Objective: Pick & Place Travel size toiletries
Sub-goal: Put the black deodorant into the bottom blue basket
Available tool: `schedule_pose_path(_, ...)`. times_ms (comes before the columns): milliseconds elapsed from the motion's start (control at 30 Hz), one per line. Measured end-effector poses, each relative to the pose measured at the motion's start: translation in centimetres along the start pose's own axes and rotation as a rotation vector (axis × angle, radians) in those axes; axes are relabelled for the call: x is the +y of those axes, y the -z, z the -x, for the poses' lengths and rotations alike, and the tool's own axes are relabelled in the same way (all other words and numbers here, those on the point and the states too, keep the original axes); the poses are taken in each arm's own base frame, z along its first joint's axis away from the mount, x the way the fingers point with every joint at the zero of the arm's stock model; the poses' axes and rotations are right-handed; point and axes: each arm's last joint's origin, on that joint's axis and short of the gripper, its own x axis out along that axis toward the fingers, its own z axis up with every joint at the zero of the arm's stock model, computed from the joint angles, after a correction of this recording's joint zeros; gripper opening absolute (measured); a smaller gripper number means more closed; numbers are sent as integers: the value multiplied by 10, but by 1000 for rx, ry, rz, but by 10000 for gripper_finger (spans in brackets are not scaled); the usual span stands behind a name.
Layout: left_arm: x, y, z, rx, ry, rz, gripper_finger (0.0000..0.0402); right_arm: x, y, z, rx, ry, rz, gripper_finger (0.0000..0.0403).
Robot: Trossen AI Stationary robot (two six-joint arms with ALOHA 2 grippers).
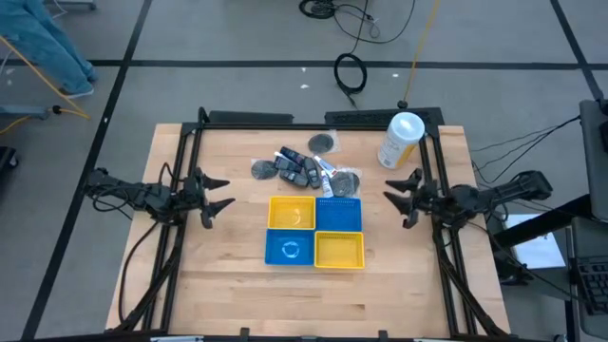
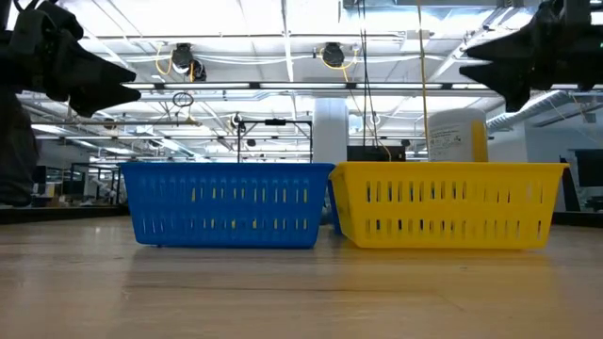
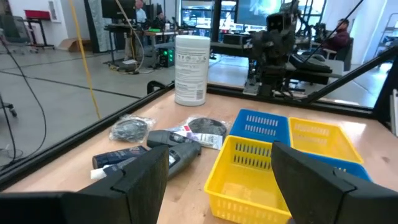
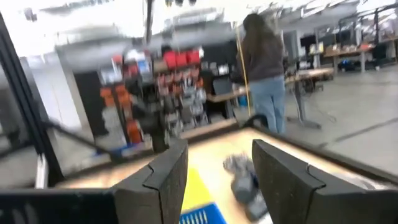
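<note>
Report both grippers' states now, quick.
Left gripper: open, holding nothing, hovering at the wooden table's left side.
Right gripper: open, holding nothing, hovering at the table's right side.

Past the left gripper's (image 3: 217, 180) spread fingers, the toiletries (image 3: 163, 138) lie heaped just beside the yellow and blue trays (image 3: 273, 155), with a white canister (image 3: 191, 68) standing farther off.

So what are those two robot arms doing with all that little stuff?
Nothing is being held yet. The left gripper and the right gripper both hang open at the sides of the table. A pile of travel toiletries lies just behind four small baskets, two blue and two yellow. A white canister stands in the back corner.
</note>
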Motion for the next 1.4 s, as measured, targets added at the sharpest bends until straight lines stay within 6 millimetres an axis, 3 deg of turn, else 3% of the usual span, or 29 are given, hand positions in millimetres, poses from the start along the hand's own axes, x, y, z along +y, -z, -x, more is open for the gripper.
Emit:
schedule_pose_path(67, 0, 0, 0, 0, 0, -15, 278, 3, 3, -6, 63, 7, 43, 171)
schedule_pose_path(300, 0, -5, 0, -44, -11, -70, 278, 23, -17, -40, 129, 63, 155, 171)
schedule_pose_path(533, 0, -17, 1, -156, -8, -16, 278, 29, -34, -93, 185, 189, 243, 171)
schedule_pose_path(733, 2, -28, 4, -248, -94, -6, 278, 16, -28, -138, 282, 260, 270, 171)
schedule_pose_path(1100, 3, -29, 4, -257, -92, 74, 278, -26, -1, -218, 538, 340, 238, 171)
schedule_pose_path(1400, 2, -29, 3, -258, -86, 129, 278, -45, 13, -257, 657, 312, 233, 201)
